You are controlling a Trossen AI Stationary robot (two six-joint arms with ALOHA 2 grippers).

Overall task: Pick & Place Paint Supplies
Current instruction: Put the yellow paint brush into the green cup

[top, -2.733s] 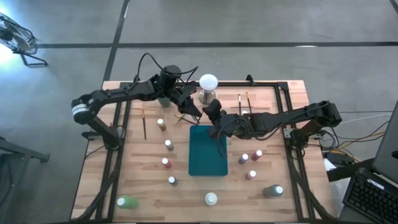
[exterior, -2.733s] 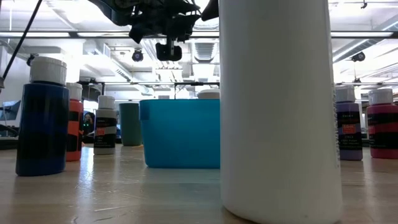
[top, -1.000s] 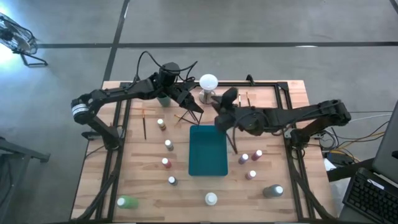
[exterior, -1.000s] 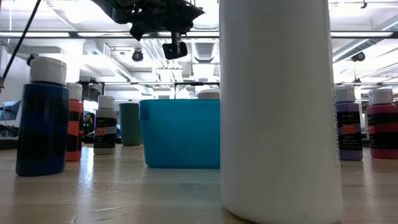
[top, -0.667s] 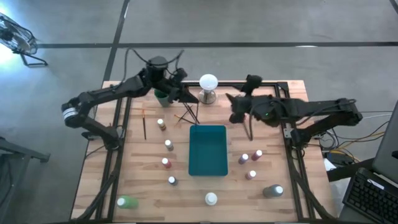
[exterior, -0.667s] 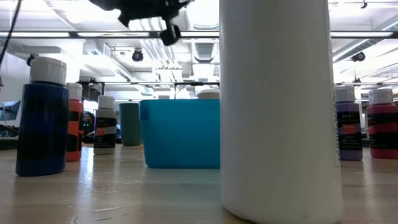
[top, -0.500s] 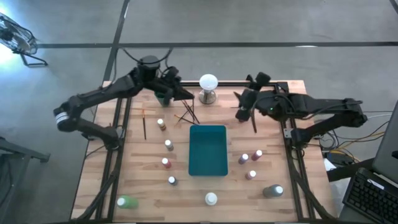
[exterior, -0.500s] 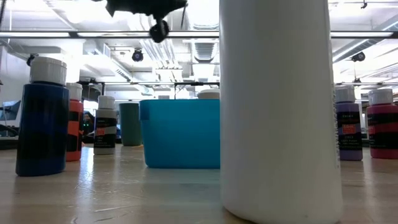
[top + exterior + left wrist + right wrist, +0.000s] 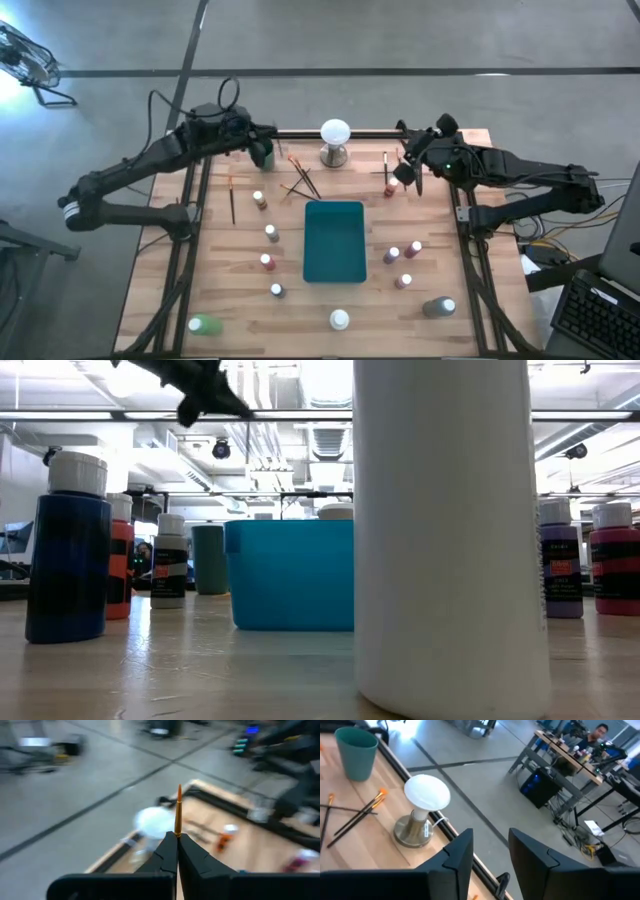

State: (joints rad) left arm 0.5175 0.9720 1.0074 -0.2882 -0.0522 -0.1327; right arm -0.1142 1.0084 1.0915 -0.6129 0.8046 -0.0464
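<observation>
My left gripper (image 9: pixel 176 840) is above the table's far left part, near the green cup (image 9: pixel 262 153), and is shut on a thin brush (image 9: pixel 178 807) with an orange bristle tip. My right gripper (image 9: pixel 490 857) hovers over the far right part of the table (image 9: pixel 408 166), open, with nothing showing between its fingers. More brushes lie crossed on the wood (image 9: pixel 300 186), one lies at the left (image 9: pixel 232 197), and others at the right (image 9: pixel 386 172). Small white-capped bottles stand either side of the teal tray (image 9: pixel 335 241), among them a red one (image 9: pixel 267 262) and a purple one (image 9: pixel 391 255). My left gripper pinches the brush between its two fingers (image 9: pixel 165 852). The brush lies along them, and its orange bristle end (image 9: pixel 178 795) sticks out forward past the fingertips. The rest of the brush is hidden between the fingers. It is lifted clear of the table, slanting slightly down.
A white ball on a metal base (image 9: pixel 335 137) stands at the far edge between the arms. A green bottle (image 9: pixel 203 323), a white one (image 9: pixel 340 319) and a grey one (image 9: pixel 440 307) stand along the near edge. A black frame rail (image 9: pixel 300 133) runs along the far edge.
Both grippers have drawn back from over the tray's far end, rolling as they went. The left has gone toward the table's far left corner and has closed. The right has gone toward the right edge and the far side. The bottles and the tray have kept still.
</observation>
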